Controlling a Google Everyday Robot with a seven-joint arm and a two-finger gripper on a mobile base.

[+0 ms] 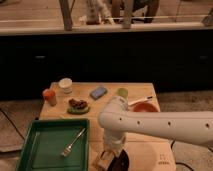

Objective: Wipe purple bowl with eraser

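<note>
My claw [107,154] hangs straight down at the near edge of the table [147,146], low over the left rim of the purple bowl [121,161]; the eraser [102,161] shows as a tan block right under it, just beside or touching that rim; whether my claw is clamped on it I cannot tell. I judge the wipe to be at its start or barely under way; the eraser is at the bowl, but nothing shows the dark inside rubbed, so the strokes across it are left to do. Room is tight to the left, where the green tray [55,121] with its fork [73,142] lies near; the table edge is close in front; the orange-red bowl [146,107] sits well behind; bare wood lies to the right.
</note>
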